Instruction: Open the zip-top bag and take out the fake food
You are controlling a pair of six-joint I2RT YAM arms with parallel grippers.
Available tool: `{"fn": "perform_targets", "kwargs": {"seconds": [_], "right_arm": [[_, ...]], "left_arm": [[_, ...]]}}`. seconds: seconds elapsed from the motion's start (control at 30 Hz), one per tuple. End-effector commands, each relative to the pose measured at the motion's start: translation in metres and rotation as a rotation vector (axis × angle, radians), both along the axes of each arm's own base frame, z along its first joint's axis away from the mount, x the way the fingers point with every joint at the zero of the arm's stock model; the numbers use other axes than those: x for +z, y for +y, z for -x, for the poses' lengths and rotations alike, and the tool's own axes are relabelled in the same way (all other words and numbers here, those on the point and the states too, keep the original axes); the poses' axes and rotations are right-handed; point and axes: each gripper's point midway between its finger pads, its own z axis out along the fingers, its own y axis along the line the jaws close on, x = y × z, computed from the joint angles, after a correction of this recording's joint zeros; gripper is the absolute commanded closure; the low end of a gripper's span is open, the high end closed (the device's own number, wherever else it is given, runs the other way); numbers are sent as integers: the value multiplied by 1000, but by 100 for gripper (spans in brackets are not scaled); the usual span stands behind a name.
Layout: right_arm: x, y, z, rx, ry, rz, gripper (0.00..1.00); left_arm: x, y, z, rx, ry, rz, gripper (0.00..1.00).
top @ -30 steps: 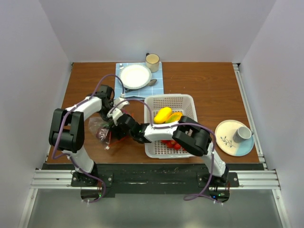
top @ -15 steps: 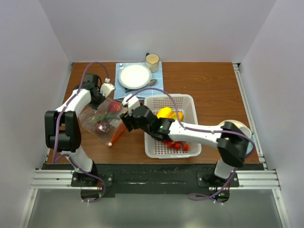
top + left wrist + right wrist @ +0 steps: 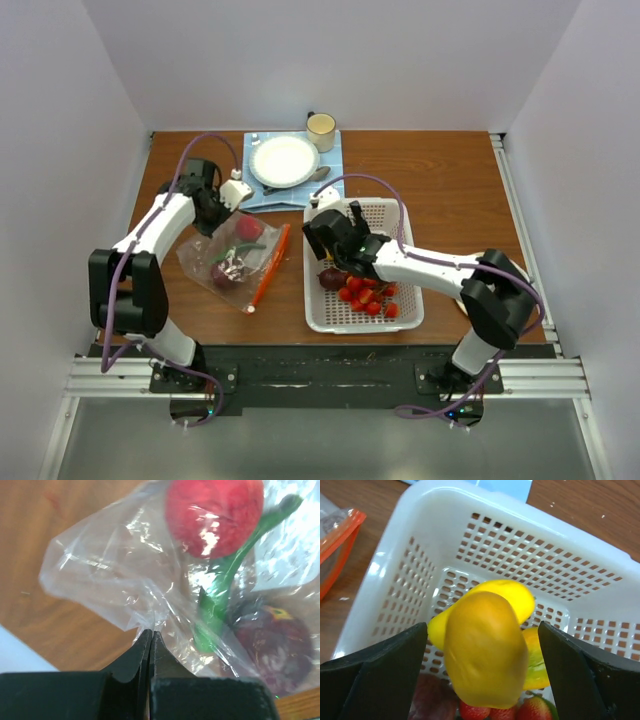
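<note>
From where I stand, the emptying looks about half done. The white basket (image 3: 365, 325) already holds part of the fake food: small red pieces (image 3: 366, 295), a maroon piece (image 3: 331, 277) and yellow pieces (image 3: 485, 650). The right gripper (image 3: 482, 626) hangs over the basket's far-left corner with its jaws spread wide, letting go of a yellow piece between them. The zip-top bag (image 3: 228, 262) lies on the table just left of the basket, its orange-red zip strip (image 3: 271, 263) along the edge facing the basket. I can't tell how wide the mouth gapes. Inside it are a red piece (image 3: 215, 510), a green piece (image 3: 220, 590) and another maroon piece (image 3: 272, 640). The left gripper (image 3: 150, 632) is pinched tight on the plastic partway along the edge of the bag away from the basket. Next, I'd guess, the right arm must swing left from the basket to the bag's mouth and reach in, the left keeping its pinch so the bag doesn't slide.
</note>
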Motion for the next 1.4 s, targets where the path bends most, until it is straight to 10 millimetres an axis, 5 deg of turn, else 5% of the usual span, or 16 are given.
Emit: {"fn": "perform_targets", "kwargs": {"seconds": [0.0, 0.1, 0.2, 0.23, 0.33, 0.4, 0.5, 0.7, 0.8, 1.1, 1.37], "right_arm": [[57, 34, 20, 121, -93, -105, 1], [69, 70, 54, 265, -113, -148, 1], [63, 101, 83, 357, -135, -144, 2], [60, 105, 87, 367, -136, -145, 1], [45, 122, 89, 387, -116, -164, 4], [36, 128, 89, 393, -100, -159, 7], [19, 139, 87, 401, -78, -137, 9], [-5, 158, 80, 425, -57, -103, 10], [-17, 170, 77, 443, -48, -92, 11], [-38, 188, 49, 448, -5, -159, 14], [-30, 212, 41, 487, -37, -279, 17]], "left_arm": [[-15, 5, 8, 20, 28, -16, 100], [7, 1, 2, 14, 6, -2, 100], [53, -8, -13, -5, -50, 25, 100], [80, -10, -26, -10, -112, 32, 100], [116, -19, -28, -37, -146, 43, 100], [123, -23, -19, -52, -133, 56, 100], [103, -20, -8, -51, -107, 42, 100], [4, -5, 31, -41, 64, -29, 100], [-24, 11, 34, -26, 82, -118, 100], [-57, 30, 29, -28, 66, -222, 100], [-93, 25, 38, -39, 117, -178, 100]]}}
